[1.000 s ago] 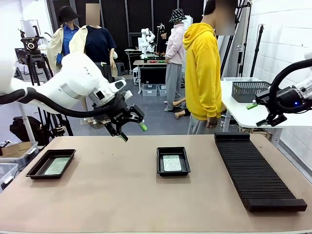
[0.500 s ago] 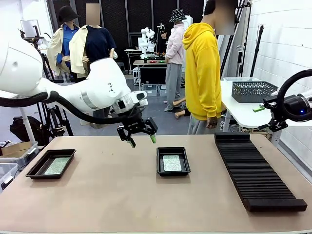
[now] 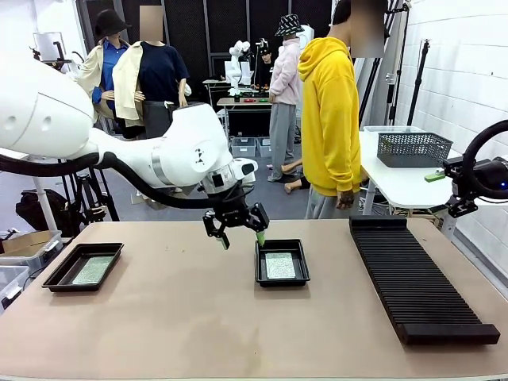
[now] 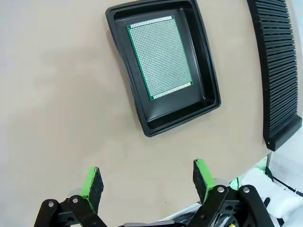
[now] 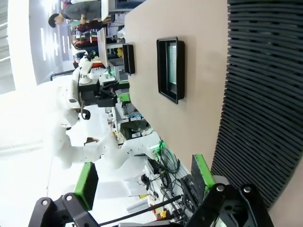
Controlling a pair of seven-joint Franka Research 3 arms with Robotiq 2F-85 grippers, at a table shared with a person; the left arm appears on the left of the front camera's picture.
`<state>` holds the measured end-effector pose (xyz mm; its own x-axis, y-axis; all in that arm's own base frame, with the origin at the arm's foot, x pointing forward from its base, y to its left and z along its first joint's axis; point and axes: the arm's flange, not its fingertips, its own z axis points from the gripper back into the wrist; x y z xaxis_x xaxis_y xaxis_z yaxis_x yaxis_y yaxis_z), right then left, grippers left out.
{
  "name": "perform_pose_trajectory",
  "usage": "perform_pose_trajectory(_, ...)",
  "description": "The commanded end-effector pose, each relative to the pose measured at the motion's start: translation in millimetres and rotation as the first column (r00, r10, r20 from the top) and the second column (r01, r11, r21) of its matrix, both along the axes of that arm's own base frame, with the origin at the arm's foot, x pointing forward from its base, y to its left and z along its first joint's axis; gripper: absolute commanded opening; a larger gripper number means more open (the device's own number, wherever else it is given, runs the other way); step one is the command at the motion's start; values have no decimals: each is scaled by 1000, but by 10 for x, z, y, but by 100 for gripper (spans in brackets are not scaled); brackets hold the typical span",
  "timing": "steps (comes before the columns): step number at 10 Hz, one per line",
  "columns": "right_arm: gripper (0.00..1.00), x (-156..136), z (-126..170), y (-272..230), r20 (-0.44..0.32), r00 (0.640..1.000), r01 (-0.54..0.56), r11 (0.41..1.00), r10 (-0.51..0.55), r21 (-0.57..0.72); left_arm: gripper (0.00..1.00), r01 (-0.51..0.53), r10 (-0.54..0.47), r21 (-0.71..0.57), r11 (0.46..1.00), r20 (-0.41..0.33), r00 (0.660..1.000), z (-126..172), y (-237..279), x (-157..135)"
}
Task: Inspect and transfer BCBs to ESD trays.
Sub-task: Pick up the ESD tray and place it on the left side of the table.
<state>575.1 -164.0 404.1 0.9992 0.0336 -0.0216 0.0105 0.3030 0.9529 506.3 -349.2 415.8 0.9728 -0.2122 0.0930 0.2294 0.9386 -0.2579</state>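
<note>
Two black ESD trays lie on the tan table, each with a green BCB flat inside. One tray [image 3: 282,278] sits at the centre with its board [image 3: 279,265]; the other tray [image 3: 59,278] is at the far left with its board [image 3: 93,270]. My left gripper [image 3: 242,238] hangs open just left of the centre tray's near-left corner, holding nothing. In the left wrist view the open gripper [image 4: 147,179] sits beside that tray [image 4: 142,113] and its board [image 4: 161,56]. My right gripper [image 3: 444,193] is open and empty, high at the right edge. In its wrist view, its gripper [image 5: 145,178] looks over the rack towards the centre tray [image 5: 170,92].
A long black ribbed rack [image 3: 417,278] lies along the table's right side. A person in a yellow hoodie [image 3: 329,119] stands at the far edge, hands down. A grey wire mesh basket [image 3: 413,147] rests on a white side table at the back right.
My left arm has swung right and down, from the left-middle of the table to the centre tray. My right gripper has drawn back towards the right edge. Both stayed open.
</note>
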Motion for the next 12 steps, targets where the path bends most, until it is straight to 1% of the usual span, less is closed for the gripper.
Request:
perform_pose_trajectory(1, 100, 92, 57, 4, -33, 999, -18, 999, 19, 29, 100, -43, 43, 23, 999, 26, 999, -125, -134, 87)
perform_pose_trajectory(2, 100, 0, 0, 0, 0, 1000, 0, 1000, 0, 0, 100, -54, 54, 16, 998, 33, 998, -214, -191, 161)
perform_pose_trajectory(4, 100, 0, 0, 0, 0, 1000, 0, 1000, 0, 0, 100, -65, 65, 1, 998, 22, 998, -405, -273, 248)
perform_pose_trajectory(5, 100, 0, 0, 0, 0, 1000, 0, 1000, 0, 0, 100, -65, 65, 14, 998, 22, 998, -504, -314, 274)
perform_pose_trajectory(8, 100, 0, 0, 0, 0, 1000, 0, 1000, 0, 0, 100, -92, 91, 15, 996, 58, 994, -732, -341, 422)
perform_pose_trajectory(9, 100, 0, 0, 0, 0, 1000, 0, 1000, 0, 0, 100, -112, 111, 7, 994, 51, 992, -802, -347, 463)
perform_pose_trajectory(10, 100, 0, 0, 0, 0, 1000, 0, 1000, 0, 0, 100, -126, 126, 1, 992, 65, 990, -845, -369, 498)
perform_pose_trajectory(12, 100, 0, 0, 0, 0, 1000, 0, 1000, 0, 0, 100, -161, 160, 0, 987, 129, 979, -915, -376, 589)
